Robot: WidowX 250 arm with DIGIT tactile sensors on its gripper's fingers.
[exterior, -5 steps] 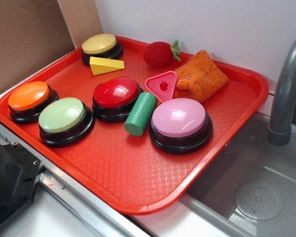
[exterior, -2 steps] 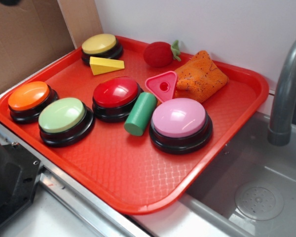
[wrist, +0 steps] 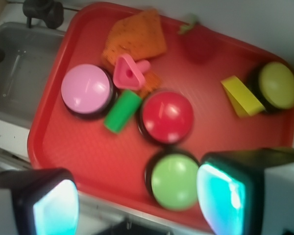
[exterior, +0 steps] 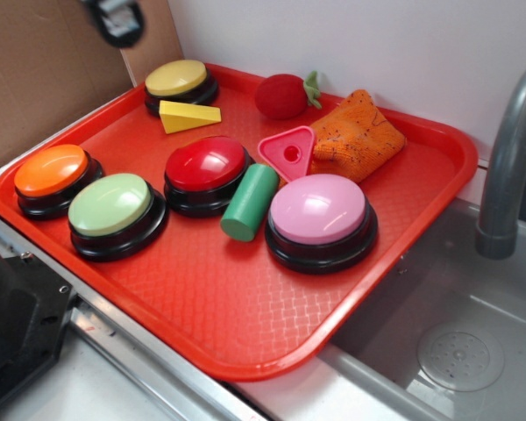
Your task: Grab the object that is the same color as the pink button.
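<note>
A red tray (exterior: pixel 403 263) sits on the bench beside a sink (exterior: pixel 460 324). The pink triangle (exterior: pixel 288 151) lies tilted near the tray's middle, its hole facing up. The pink button (exterior: pixel 320 210) stands just at its 5 o'clock, the red button (exterior: pixel 206 167) at its 9 o'clock, and an orange cloth (exterior: pixel 358 132) touches it at 2 o'clock. A green cylinder (exterior: pixel 251 202) lies tipped between the red and pink buttons, its upper end just beside the triangle. At the tray's far edge sit a plush strawberry (exterior: pixel 282 95), a yellow button (exterior: pixel 177 81) and a yellow wedge (exterior: pixel 188 115); orange (exterior: pixel 50 171) and green (exterior: pixel 111 206) buttons stand along the 9 o'clock side.

The gripper (wrist: pixel 137 198) hangs high above the tray's near edge, well clear of everything. In the wrist view its jaws stand wide apart with nothing between them, the green button showing in the gap. From the exterior view only a dark blurred bit of the arm (exterior: pixel 116 19) pokes in at the top, around 11 o'clock.
</note>
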